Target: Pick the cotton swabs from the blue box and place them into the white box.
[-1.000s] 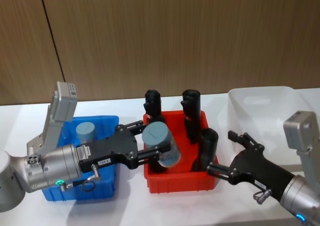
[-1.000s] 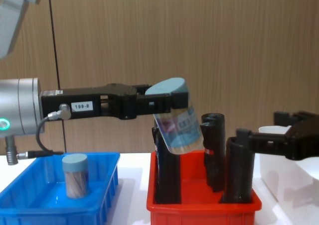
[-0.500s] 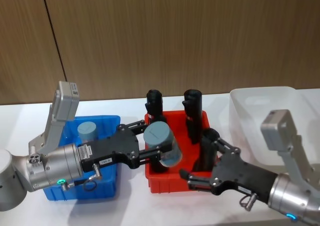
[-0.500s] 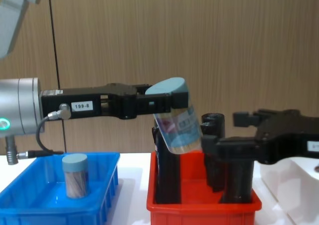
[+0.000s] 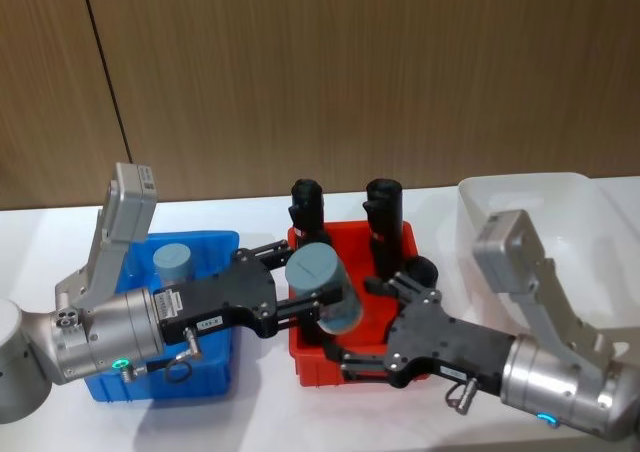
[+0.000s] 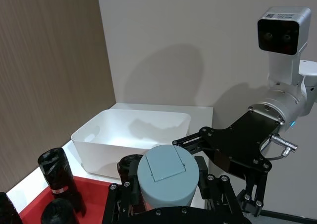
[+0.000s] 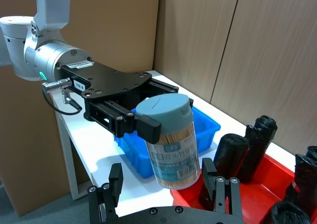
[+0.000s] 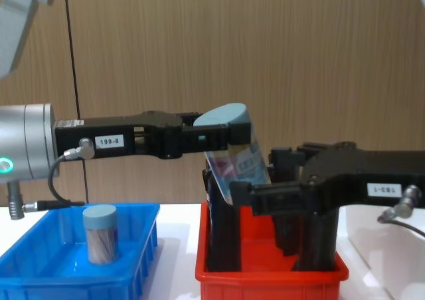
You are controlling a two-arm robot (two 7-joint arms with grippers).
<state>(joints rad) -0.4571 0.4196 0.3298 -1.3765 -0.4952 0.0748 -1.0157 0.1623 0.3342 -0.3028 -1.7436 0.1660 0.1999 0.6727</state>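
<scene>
Right hand (image 5: 360, 322) nearest, at 5 o'clock of the red bin (image 8: 265, 273), fingers spread wide either side of the held cotton swab tub (image 7: 173, 140). Contact not clear, looks just short.

Left hand (image 5: 312, 290) reaches in from 9 o'clock and is clamped on that tub at the lid end. The tub is tilted and off the surface, above the bin's left part.

Handling, judged: light, rigid clear plastic. The smooth round wall is likely slippery, and the lid could pop if squeezed. Best hold is across the labelled body below the lid, which is free.

Second tub (image 5: 173, 262) stands upright in the blue box (image 5: 160, 387), at 9 o'clock of the bin. White box (image 5: 520, 187) is at 2 o'clock, farthest.

Hidden: in the chest view the right hand covers the tub's lower end. Black tubes (image 5: 382, 212) have their bases behind the bin wall. The white box is cut by the edge, inside hard to read.
</scene>
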